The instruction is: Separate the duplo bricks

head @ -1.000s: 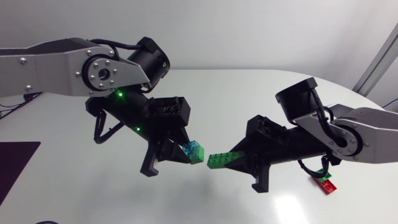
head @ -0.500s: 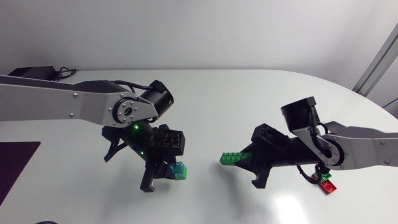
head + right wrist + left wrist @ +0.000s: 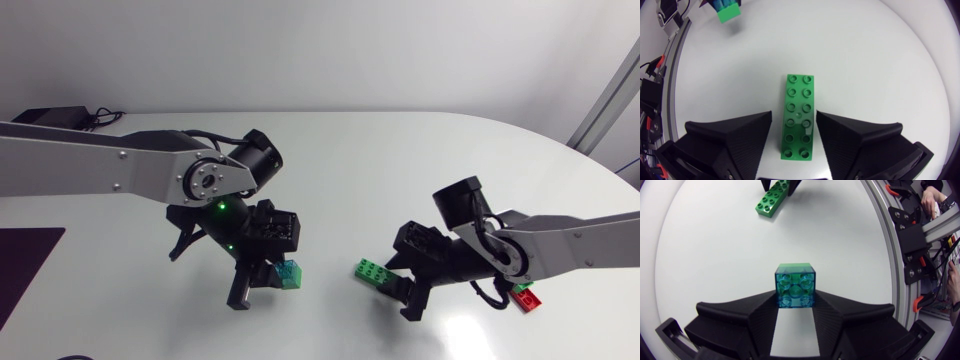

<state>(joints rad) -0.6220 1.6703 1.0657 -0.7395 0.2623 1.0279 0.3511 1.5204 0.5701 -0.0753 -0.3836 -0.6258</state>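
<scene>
White table (image 3: 400, 150), both arms low over it. Left gripper (image 3: 795, 305) clenched on translucent teal 2x2 brick (image 3: 795, 286), down from mid-air to close above tabletop. Right gripper (image 3: 793, 114) fingers parted, long green brick (image 3: 799, 117) lying between them, lowered to table within last second. Green brick at 3 o'clock of teal one, well apart. Pair judged separated; teal brick's set-down remains.

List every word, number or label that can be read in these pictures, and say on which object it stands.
No text can be read anywhere.
On the green brick, the studs show no legible mark.
On the translucent blue brick, the studs show no legible mark.
The red brick is too small to tell.
</scene>
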